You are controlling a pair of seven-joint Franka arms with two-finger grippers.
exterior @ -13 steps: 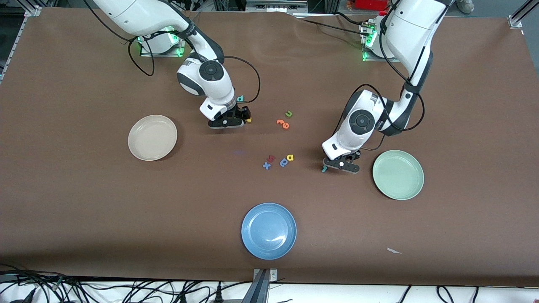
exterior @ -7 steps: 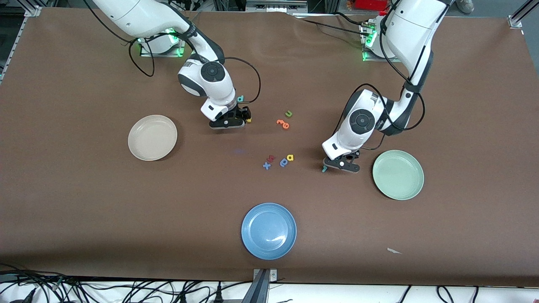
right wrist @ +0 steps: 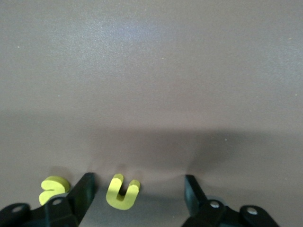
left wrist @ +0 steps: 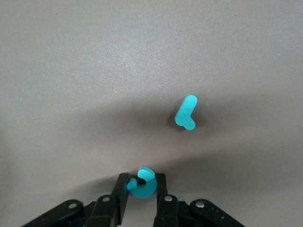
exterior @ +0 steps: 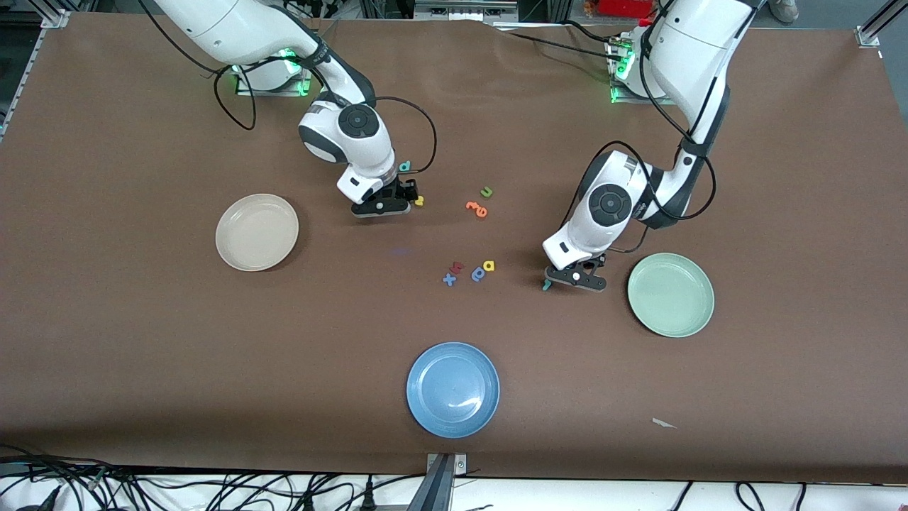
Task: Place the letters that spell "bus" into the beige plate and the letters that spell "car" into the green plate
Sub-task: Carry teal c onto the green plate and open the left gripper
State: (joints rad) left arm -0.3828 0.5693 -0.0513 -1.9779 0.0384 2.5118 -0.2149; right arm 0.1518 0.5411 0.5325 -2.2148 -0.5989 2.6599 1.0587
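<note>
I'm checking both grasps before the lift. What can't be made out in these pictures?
- Front view: the teal c is hidden under the left gripper; only the left wrist view shows it between the fingers.
- Front view: the yellow u is hidden under the right gripper.
- Right wrist view: right gripper fingers are cut off by the edge.
- Front view: the letter beside the right wrist is too small to read.

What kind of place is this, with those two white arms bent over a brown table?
Probably a robotics lab or test bench. Two arms are bolted at the edge of a brown table, loose cables trail along its front, and the props are foam letters plus three plates.
</note>
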